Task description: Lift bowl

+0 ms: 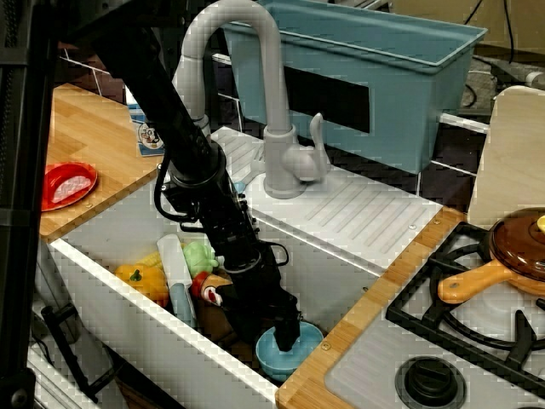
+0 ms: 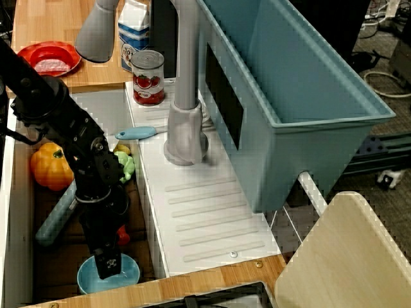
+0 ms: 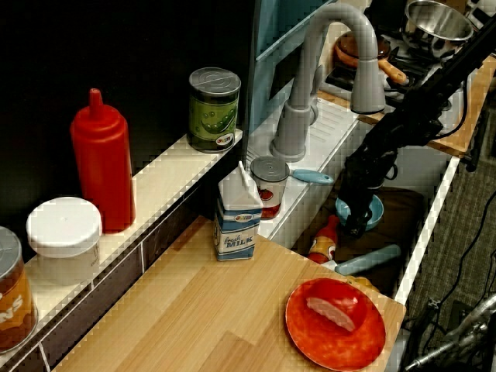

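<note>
Open room above the bowl (image 1: 288,351), sink wall (image 1: 341,281) close beside, toys (image 1: 197,256) crowding behind, apparently apart

Bowl (image 1: 279,351): lt blue, plain, paler inside. Gripper (image 1: 286,335) & arm: black. Plate (image 3: 335,323): red-orange, pale piece on it. Sink (image 1: 153,341): white walls, dark brown floor. Faucet (image 1: 255,94): grey. Bin (image 2: 302,90): teal. Milk carton (image 3: 237,212): white/blue print. Counter (image 3: 194,325): lt wood grain. Squeeze bottle (image 3: 102,163): red. Pepper (image 2: 50,165): orange.
</note>
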{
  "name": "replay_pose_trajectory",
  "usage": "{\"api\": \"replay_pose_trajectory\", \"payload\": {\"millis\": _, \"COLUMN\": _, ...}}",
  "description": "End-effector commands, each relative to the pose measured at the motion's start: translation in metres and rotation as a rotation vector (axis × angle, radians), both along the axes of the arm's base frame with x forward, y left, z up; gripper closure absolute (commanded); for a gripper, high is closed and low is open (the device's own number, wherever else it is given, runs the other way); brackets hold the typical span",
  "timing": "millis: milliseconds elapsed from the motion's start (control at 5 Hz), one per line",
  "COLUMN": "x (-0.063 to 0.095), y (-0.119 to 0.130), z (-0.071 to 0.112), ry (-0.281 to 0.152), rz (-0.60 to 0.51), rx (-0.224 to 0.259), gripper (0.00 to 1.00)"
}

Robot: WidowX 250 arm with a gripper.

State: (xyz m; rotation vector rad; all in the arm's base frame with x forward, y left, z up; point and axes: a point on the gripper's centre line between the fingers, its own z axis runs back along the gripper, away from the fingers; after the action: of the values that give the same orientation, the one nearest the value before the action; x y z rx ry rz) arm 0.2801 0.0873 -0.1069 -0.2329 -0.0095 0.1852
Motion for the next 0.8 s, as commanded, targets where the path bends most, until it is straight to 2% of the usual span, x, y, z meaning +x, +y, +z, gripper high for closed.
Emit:
{"api": "replay_pose_trajectory", "payload": {"millis": 0, "x": 0.0012, "y": 0.0075, "z": 0.0077, "ry": -0.023, "rz": 0.044, "rx": -0.015, "gripper": 1.00}}
{"api": "replay_pose_trajectory", "payload": {"millis": 400, "x": 0.0015, "y": 0.0101, "z": 0.0087, "ry": -0.031, "rz": 0.053, "rx": -0.015, "gripper": 1.00}}
{"api": "replay_pose_trajectory", "payload": {"millis": 600, "x": -0.0006, "y": 0.0112, "z": 0.0113, "ry": -0.051, "rz": 0.072, "rx": -0.018, "gripper": 1.00}}
